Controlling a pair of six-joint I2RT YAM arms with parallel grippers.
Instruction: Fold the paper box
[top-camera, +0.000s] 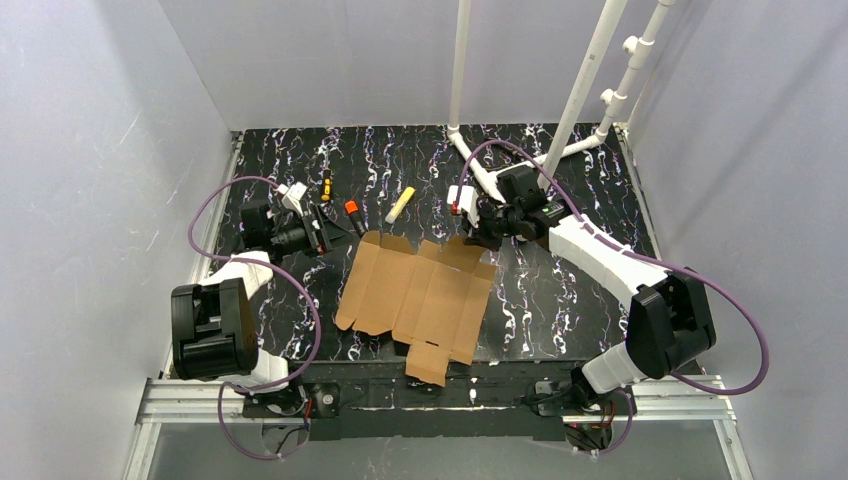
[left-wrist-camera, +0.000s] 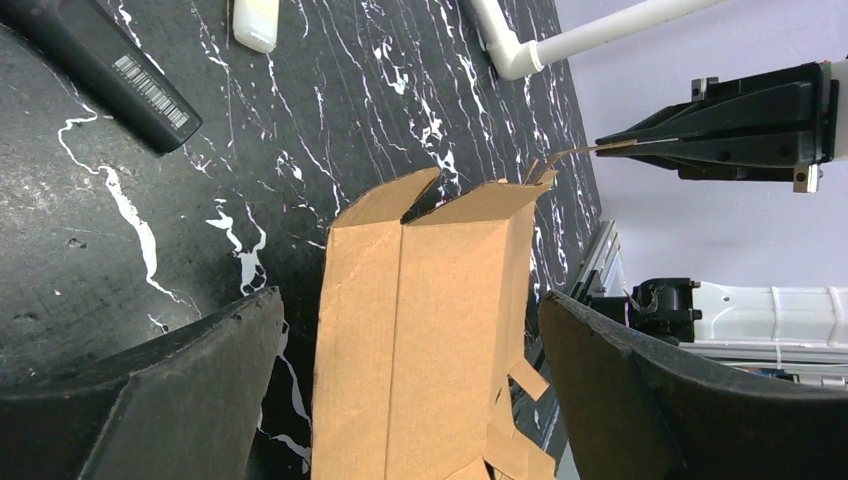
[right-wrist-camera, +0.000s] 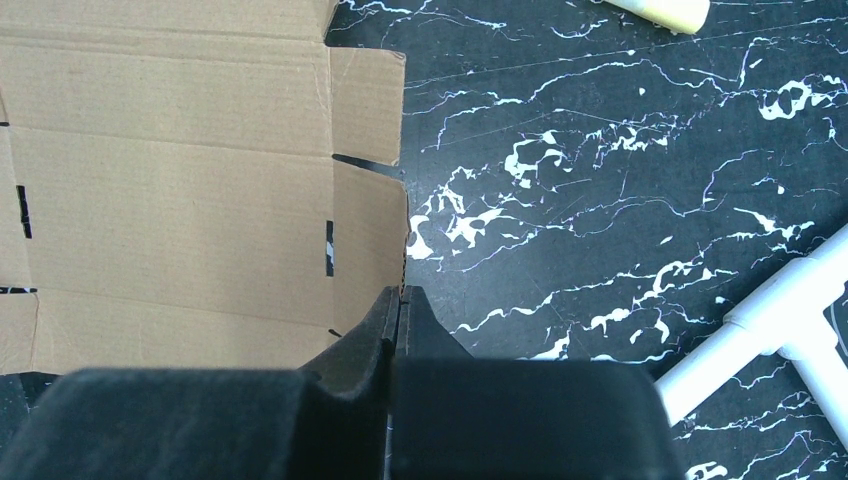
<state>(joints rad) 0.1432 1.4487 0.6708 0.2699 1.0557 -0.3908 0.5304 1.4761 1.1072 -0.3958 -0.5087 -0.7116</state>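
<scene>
The right gripper (top-camera: 478, 234), clamped on the paper box's (top-camera: 415, 295) two-o'clock corner, should lift slowly while the left gripper (top-camera: 336, 230) gapes open at ten.

The bench (top-camera: 560, 300) was black with white marble veining, closed in on three sides by plain pale grey walls (top-camera: 100, 150). White plastic pipes (top-camera: 585, 80) rose slanting from its far right corner. An aluminium rail (top-camera: 200, 395) ran along the near edge. The light was soft and even.
</scene>
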